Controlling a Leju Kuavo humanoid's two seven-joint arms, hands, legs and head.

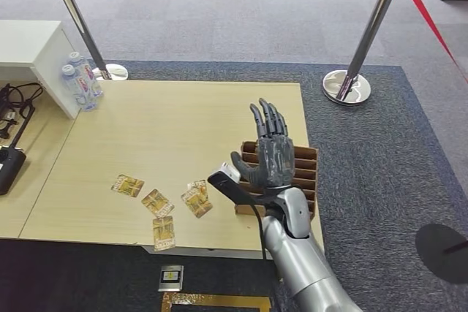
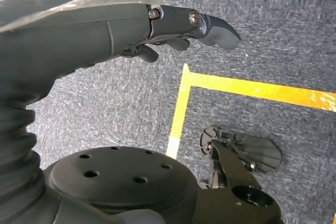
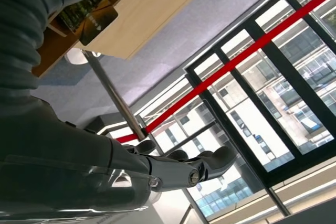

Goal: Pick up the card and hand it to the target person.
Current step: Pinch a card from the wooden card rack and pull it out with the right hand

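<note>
While the right hand (image 1: 268, 153) is raised above the table's near right corner, fingers straight and spread with nothing between them, no card has been lifted — so the pick-up step looks not yet begun. Several cards (image 1: 157, 203) lie flat on the wooden table (image 1: 165, 129) near its front edge, to the left of that hand and apart from it; a brown slotted holder (image 1: 306, 166) sits just behind the hand. Next, I judge, the hand must turn palm-down, travel left and lower onto one card (thin and flat, so hard to get under). The left hand (image 2: 186, 27) hangs over carpet, fingers loosely apart, empty. No person is visible yet.
</note>
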